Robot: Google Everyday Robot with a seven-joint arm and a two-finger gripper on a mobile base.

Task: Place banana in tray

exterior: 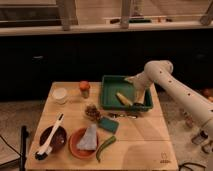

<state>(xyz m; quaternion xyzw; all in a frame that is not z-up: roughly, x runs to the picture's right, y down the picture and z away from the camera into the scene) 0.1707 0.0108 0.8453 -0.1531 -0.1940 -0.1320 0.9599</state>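
banana (124,98) in tray (111,89), claw (139,98) nr it

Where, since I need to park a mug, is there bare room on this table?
The widest bare wood is at the front right of the table, bordered by the chili and the sponge. A smaller patch lies between the white cup and the dark bowl. Front left is crowded. The claw hangs over the tray by the banana.

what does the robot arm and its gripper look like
The arm is smooth, off-white and tubular, with a rounded elbow joint; no cables are visible, just a row of small dark dots. The gripper looks similarly pale, and is over the right side of the green tray beside the banana.
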